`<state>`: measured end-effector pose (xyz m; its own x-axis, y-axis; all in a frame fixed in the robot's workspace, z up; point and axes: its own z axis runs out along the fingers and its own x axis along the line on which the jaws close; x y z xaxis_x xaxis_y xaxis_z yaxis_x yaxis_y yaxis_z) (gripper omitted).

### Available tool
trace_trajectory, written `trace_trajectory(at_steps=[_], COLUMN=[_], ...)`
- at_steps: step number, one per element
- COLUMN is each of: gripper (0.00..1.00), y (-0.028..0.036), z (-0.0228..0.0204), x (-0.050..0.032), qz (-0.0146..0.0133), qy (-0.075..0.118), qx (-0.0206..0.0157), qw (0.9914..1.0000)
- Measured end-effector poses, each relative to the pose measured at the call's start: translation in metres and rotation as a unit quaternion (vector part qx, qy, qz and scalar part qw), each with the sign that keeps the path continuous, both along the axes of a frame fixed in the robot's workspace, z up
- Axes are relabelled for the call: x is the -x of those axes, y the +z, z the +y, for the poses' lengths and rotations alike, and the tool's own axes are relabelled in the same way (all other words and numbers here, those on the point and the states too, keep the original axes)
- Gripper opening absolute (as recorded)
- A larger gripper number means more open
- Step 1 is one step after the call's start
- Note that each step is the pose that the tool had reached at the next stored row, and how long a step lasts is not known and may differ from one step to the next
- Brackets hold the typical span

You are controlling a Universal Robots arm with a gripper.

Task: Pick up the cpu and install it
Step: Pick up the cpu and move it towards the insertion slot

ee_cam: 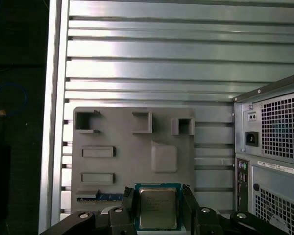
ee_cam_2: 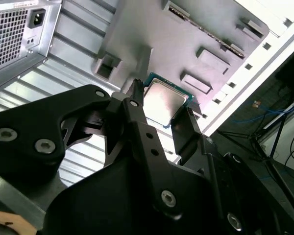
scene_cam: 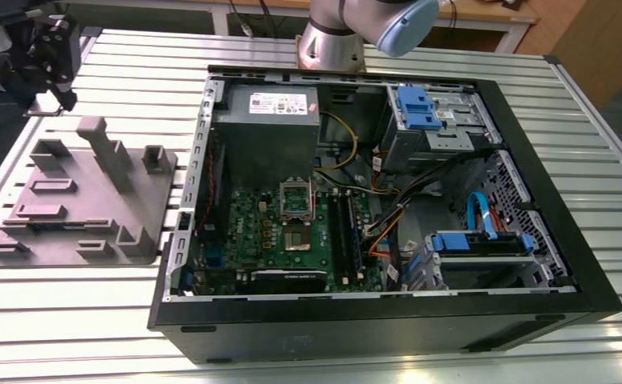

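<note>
The fingers [ee_cam_2: 137, 112] are closed narrow on the cpu [ee_cam_2: 164, 100], one black finger against each of two opposite edges. The chip's silver-grey top with its thin pale rim faces the cameras in both wrist views. In the first wrist view the fingers [ee_cam: 129, 198] flank the cpu [ee_cam: 158, 208] on either side, and the chip sits square between them. Behind the held chip lies the grey plastic tray [ee_cam: 122, 171] with its raised blocks and shallow recesses. It rests flat on the slatted aluminium bench [ee_cam: 161, 58]. In the second wrist view the tray [ee_cam_2: 186, 29] appears past the chip, with the ribbed bench [ee_cam_2: 73, 54] showing beside it. The rear of the black computer case [ee_cam: 269, 161], with its vent grille and power inlet, stands on the bench just beside the tray. In the exterior view the fingers [scene_cam: 55, 60] hang as a dark shape at the exterior view's left, over the far end of the tray [scene_cam: 145, 204]. There the chip itself shows as a small bright plate at the fingertips. The case [scene_cam: 396, 320] lies open on the bench [scene_cam: 109, 320] to the exterior view's right of the tray. Its green circuit board [scene_cam: 289, 240] is exposed, well apart from the fingers. The arm's silver base [scene_cam: 332, 40] rises behind the case.
</note>
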<state>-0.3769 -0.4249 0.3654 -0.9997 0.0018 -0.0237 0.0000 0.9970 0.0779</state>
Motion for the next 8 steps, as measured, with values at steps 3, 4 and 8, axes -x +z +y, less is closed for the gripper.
trace_trajectory(at_steps=[3, 4, 8], gripper=[0.47, 0.47, 0.47], y=[0.0000, 0.0000, 0.0000], z=[0.0000, 0.0000, 0.0000], x=[-0.0070, -0.0092, -0.0182], qz=[0.0000, 0.0000, 0.0000], qy=[0.000, 0.000, 0.000], qx=[0.0000, 0.0000, 0.0000], qw=[1.00000, 1.00000, 1.00000])
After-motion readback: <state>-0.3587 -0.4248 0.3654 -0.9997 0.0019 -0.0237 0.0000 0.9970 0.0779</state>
